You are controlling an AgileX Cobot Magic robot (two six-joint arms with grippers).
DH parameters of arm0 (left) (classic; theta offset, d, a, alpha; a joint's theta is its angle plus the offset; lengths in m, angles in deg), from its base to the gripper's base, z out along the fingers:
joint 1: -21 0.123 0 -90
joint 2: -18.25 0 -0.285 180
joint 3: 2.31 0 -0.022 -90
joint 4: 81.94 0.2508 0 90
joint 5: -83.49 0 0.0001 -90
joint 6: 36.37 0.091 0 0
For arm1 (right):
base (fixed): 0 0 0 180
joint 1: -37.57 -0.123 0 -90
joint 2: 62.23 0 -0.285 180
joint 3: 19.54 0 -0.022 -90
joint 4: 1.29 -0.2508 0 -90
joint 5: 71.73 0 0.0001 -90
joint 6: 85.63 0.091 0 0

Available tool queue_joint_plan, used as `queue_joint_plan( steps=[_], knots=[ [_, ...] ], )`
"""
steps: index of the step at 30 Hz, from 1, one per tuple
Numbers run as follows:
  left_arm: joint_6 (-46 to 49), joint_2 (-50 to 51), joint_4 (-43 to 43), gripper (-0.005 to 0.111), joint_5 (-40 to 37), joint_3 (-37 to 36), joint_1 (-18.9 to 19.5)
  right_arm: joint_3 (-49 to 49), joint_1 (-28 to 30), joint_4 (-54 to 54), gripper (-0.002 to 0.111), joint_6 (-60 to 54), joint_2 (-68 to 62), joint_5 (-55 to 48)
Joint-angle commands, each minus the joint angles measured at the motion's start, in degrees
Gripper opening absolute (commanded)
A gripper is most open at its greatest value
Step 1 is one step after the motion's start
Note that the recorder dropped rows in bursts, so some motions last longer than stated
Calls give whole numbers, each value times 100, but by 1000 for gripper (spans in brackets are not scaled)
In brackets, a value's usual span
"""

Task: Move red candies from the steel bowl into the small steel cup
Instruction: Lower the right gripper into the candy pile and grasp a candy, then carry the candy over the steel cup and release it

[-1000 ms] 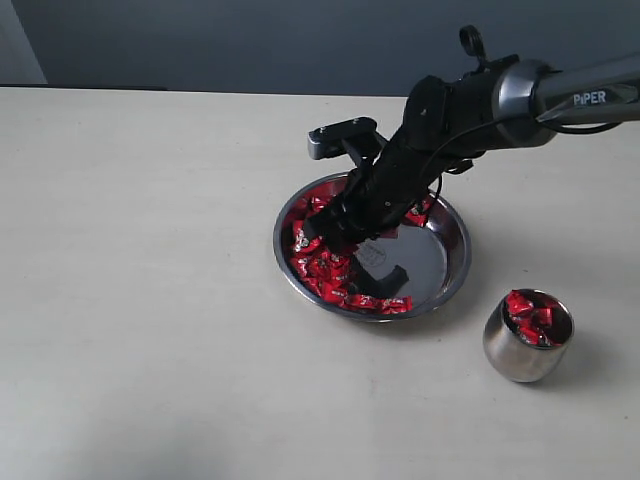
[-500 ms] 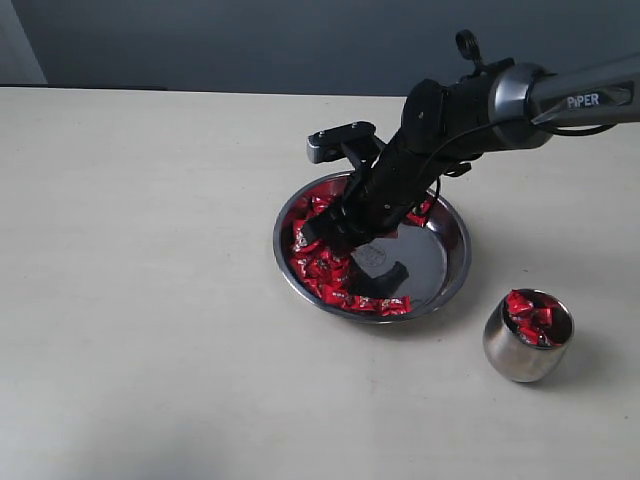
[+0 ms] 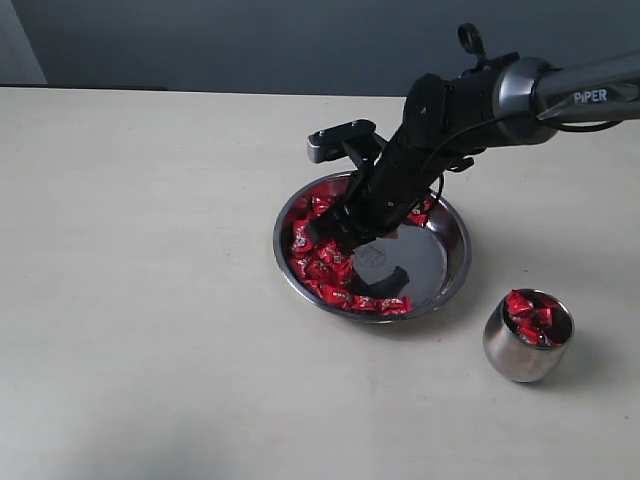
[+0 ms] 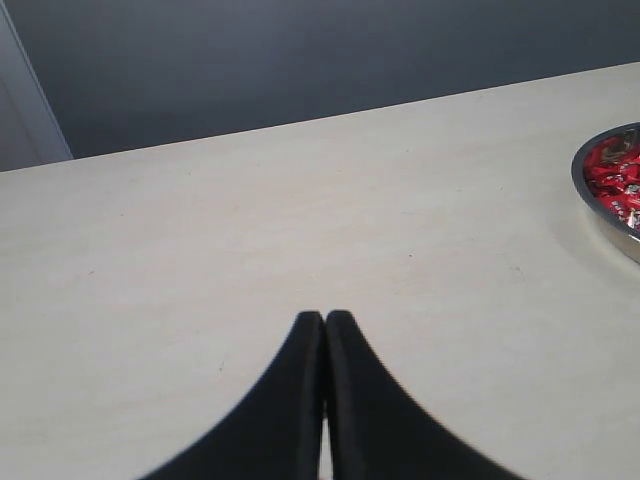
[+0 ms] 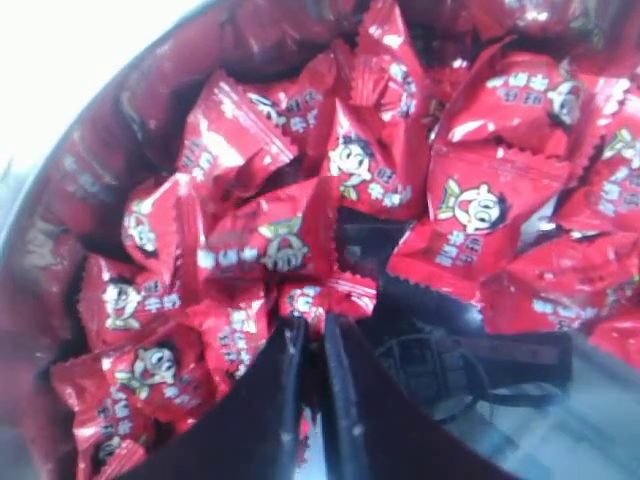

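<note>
The steel bowl sits mid-table with red candies heaped along its left side. My right gripper reaches down into that heap. In the right wrist view its jaws are closed to a thin slit with a red candy pinched between the tips, and the bowl's bare floor shows beside them. The small steel cup stands to the bowl's lower right with some red candies inside. My left gripper is shut and empty over bare table, and it does not appear in the exterior view.
The pale tabletop stretches wide to the left of the bowl. A dark wall runs behind the table's far edge. In the left wrist view the bowl's rim and a few candies show at the frame's edge.
The right gripper's jaws have closed in the candy heap, from clearly apart to nearly together. The arm has barely shifted. The cup and bowl have stayed put.
</note>
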State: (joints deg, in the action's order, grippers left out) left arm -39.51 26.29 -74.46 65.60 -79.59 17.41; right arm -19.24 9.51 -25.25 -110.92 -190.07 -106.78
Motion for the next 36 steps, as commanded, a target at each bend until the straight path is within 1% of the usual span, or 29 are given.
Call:
queue_joint_plan(
  steps=[1,7,12,15,23,25,29,32,36],
  knots=[
    [-32,-25,9,0,30,6,-47,-18,3,165,6,26,354,-168],
    [-32,-25,9,0,30,6,-47,-18,3,454,6,311,691,-468],
    [-32,-25,9,0,30,6,-47,206,3,1268,6,1088,985,-612],
    [-32,-25,9,0,30,6,-47,617,3,1698,6,1536,1323,-580],
    [-32,-25,9,0,30,6,-47,1907,3,2008,6,1934,2840,-98],
    [-32,-25,9,0,30,6,-47,2127,3,2278,6,2294,3193,-88],
    [-32,-25,9,0,30,6,-47,2549,3,3181,6,3319,3812,-202],
    [-32,-25,9,0,30,6,-47,2846,3,3549,5,3678,4159,-337],
    [-32,-25,9,0,30,6,-47,3243,3,3599,3,3838,4385,-359]
  ],
)
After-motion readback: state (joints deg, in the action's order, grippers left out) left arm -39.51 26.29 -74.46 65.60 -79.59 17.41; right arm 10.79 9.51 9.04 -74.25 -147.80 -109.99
